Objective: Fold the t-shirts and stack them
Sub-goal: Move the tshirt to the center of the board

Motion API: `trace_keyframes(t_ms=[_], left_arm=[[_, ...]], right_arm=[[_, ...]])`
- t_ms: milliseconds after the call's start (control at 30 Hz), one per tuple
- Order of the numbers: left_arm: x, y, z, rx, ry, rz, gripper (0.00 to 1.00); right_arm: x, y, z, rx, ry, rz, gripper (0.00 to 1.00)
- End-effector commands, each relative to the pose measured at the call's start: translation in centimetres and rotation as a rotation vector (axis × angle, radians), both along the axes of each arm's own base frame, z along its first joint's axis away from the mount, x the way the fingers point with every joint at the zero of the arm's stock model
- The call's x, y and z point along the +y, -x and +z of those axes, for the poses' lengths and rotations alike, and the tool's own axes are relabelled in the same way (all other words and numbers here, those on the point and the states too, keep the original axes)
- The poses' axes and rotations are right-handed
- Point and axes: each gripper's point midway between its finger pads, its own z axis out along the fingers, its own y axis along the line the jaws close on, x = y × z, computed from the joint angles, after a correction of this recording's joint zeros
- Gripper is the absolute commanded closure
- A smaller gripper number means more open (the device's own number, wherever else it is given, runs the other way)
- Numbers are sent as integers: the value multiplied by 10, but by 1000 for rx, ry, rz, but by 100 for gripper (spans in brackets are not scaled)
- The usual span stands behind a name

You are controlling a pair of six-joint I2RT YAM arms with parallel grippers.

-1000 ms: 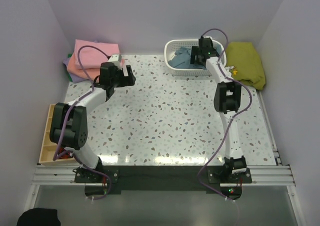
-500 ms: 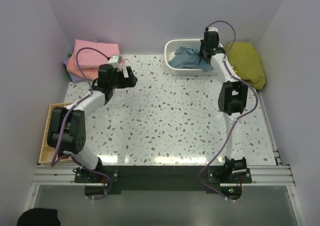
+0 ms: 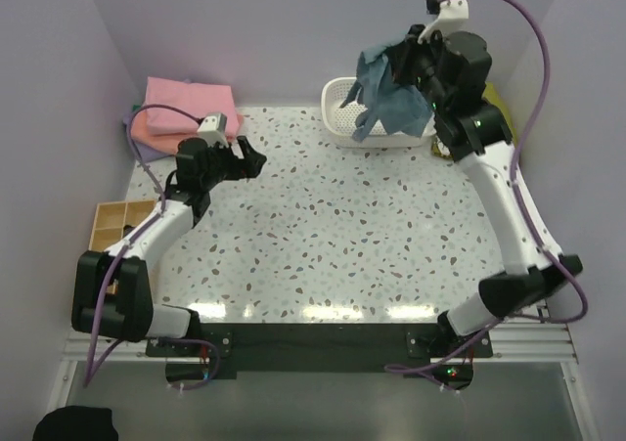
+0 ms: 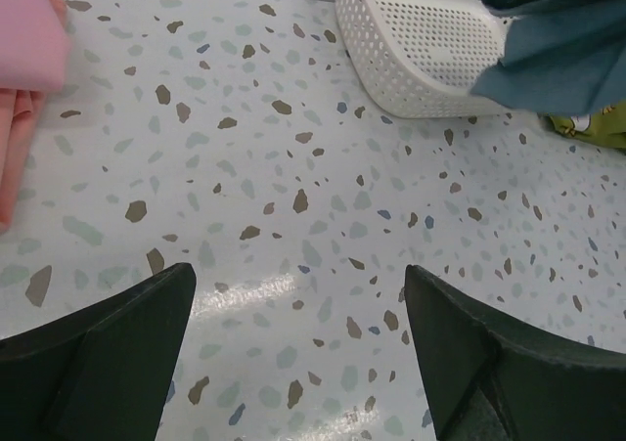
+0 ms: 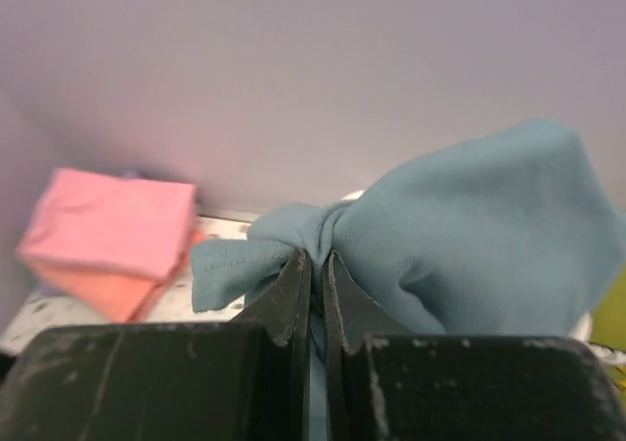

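Nearest, a wooden tray (image 3: 110,222) is noted at the left edge of the worktop (image 3: 342,245). The left jaws are held spread over the worktop. Farther back, the folded pink and salmon t-shirts (image 3: 186,104) are stacked at the left corner. The white basket (image 3: 337,118) is partly screened by the blue-grey t-shirt (image 3: 391,94), pinched in the right jaws above it. A second earlier that shirt lay in the basket.

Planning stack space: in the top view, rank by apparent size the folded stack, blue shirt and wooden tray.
Largest, tied: folded stack and blue shirt; the raised shirt is nearer the camera.
Smallest: wooden tray, partly hidden.
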Motion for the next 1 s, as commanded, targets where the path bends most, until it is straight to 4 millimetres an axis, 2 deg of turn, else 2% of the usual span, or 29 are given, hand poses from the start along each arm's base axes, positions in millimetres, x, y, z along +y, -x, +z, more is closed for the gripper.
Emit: trace_keyframes(t_ms=[0, 33, 67, 100, 133, 167, 200, 233, 267, 300, 333, 367, 433, 467, 500, 533, 567, 600, 633, 667, 700, 733, 767, 833, 900, 967], left_arm=[[-2, 20, 26, -73, 56, 0, 7], [-3, 26, 35, -93, 72, 2, 7], [-3, 31, 37, -97, 83, 4, 7], [-3, 37, 31, -87, 92, 7, 7], [-6, 44, 41, -113, 117, 1, 7], [-8, 48, 42, -120, 123, -4, 7], [-8, 52, 39, -116, 124, -2, 7], [-10, 56, 41, -116, 123, -4, 7], [-10, 57, 41, -115, 118, 0, 7], [-11, 58, 44, -119, 116, -5, 7], [-14, 61, 43, -115, 109, -17, 7], [-16, 62, 44, -115, 104, -26, 7], [-26, 67, 44, -115, 95, -67, 6], [-29, 68, 43, -112, 95, -77, 6], [-37, 73, 38, -101, 100, -106, 4], [-42, 75, 38, -104, 107, -125, 3], [-47, 80, 35, -96, 113, -156, 2], [-53, 85, 26, -84, 114, -176, 2], [-56, 88, 23, -81, 124, -182, 2], [-59, 91, 19, -79, 133, -192, 2], [-62, 95, 10, -75, 142, -203, 1], [-65, 98, 4, -61, 145, -210, 1], [-66, 100, -1, -52, 141, -215, 1], [-70, 105, -14, -27, 131, -230, 1], [-74, 112, -22, -6, 135, -248, 1], [-78, 117, -24, -4, 139, -262, 1]], right_arm=[[18, 99, 55, -157, -93, 191, 100], [19, 114, 55, -151, -105, 222, 100], [22, 123, 41, -107, -129, 247, 100], [30, 143, 39, -97, -139, 330, 100], [28, 169, 48, -126, -160, 376, 100], [34, 180, 29, -78, -179, 429, 100], [40, 194, 20, -49, -184, 487, 100], [36, 216, 21, -56, -195, 516, 100], [39, 221, -4, 7, -198, 538, 100], [42, 231, -13, 24, -202, 575, 100], [46, 258, -13, 9, -199, 671, 100], [48, 262, -35, 60, -205, 690, 100], [45, 273, -54, 99, -228, 690, 100], [41, 275, -80, 137, -243, 658, 100], [34, 269, -93, 152, -235, 600, 100], [24, 258, -107, 174, -213, 515, 100], [1, 233, -137, 225, -171, 327, 99], [-13, 226, -166, 312, -126, 225, 86], [-22, 216, -190, 375, -84, 150, 81], [-42, 203, -205, 410, -50, 15, 80], [-47, 193, -235, 517, -5, -55, 70], [-50, 188, -241, 549, -8, -95, 63], [-60, 183, -247, 563, 12, -170, 62], [-64, 180, -260, 603, 9, -224, 57], [-66, 182, -252, 567, -10, -225, 46], [-69, 186, -248, 531, -34, -226, 30]])
